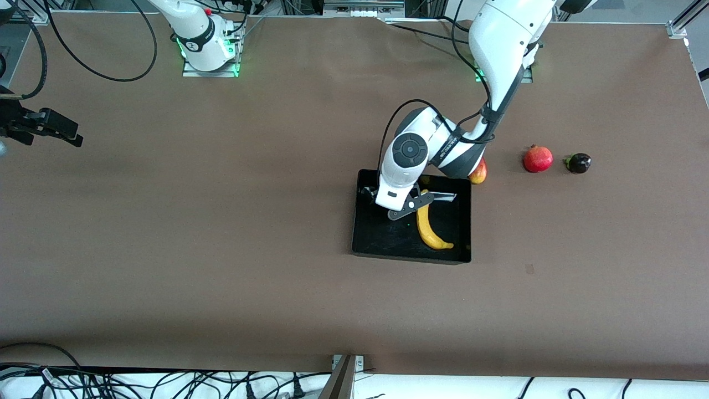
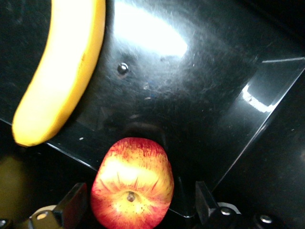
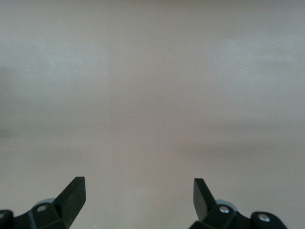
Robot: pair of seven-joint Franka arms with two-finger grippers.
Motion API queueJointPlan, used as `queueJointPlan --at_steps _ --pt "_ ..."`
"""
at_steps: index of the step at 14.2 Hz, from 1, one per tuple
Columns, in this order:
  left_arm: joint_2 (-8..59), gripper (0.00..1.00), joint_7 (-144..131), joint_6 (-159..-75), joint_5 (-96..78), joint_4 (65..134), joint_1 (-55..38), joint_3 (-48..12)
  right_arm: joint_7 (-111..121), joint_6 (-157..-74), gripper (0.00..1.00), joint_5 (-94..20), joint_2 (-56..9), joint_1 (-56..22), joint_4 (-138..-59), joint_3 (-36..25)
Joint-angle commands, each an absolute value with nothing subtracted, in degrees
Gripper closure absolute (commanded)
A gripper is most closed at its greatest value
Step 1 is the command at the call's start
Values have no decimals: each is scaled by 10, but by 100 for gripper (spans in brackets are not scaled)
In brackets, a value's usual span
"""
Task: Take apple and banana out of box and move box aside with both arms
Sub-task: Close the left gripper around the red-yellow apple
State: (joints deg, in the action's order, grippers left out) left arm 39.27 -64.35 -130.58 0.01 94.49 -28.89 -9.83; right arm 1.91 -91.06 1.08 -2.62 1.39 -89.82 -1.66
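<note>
The black box (image 1: 365,233) lies mid-table, and the yellow banana (image 1: 427,227) lies inside it. My left gripper (image 1: 400,202) is low over the box's end farther from the front camera and hides the apple there. In the left wrist view the red-yellow apple (image 2: 132,188) sits on the glossy box floor (image 2: 200,95), between the open fingers (image 2: 71,205) of the left gripper (image 2: 138,202) with gaps on both sides. The banana (image 2: 62,76) lies beside it. My right gripper (image 1: 75,138) waits, open and empty, over bare table (image 3: 152,95) at the right arm's end; it also shows in the right wrist view (image 3: 138,195).
A red-yellow mango (image 1: 479,172) sits just outside the box's corner, partly hidden by the left arm. A red pomegranate (image 1: 538,158) and a small dark fruit (image 1: 579,163) lie toward the left arm's end. Cables run along the table's front edge.
</note>
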Motion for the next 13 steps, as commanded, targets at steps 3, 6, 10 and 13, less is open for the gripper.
queueJointPlan --at_steps 3,6,10,13 --pt "402 0 -648 -1338 -9 971 -294 -100 25 -912 0 14 -18 20 -904 -11" --pt "405 71 -648 -1338 -10 971 -293 -100 25 -912 0 15 -18 20 -904 -11" --pt "402 100 -640 -1332 -9 969 -292 -100 25 -912 0 15 -18 20 -904 -11" --pt "370 100 -640 -1287 -10 958 -285 -99 25 -912 0 15 -18 20 -904 -11"
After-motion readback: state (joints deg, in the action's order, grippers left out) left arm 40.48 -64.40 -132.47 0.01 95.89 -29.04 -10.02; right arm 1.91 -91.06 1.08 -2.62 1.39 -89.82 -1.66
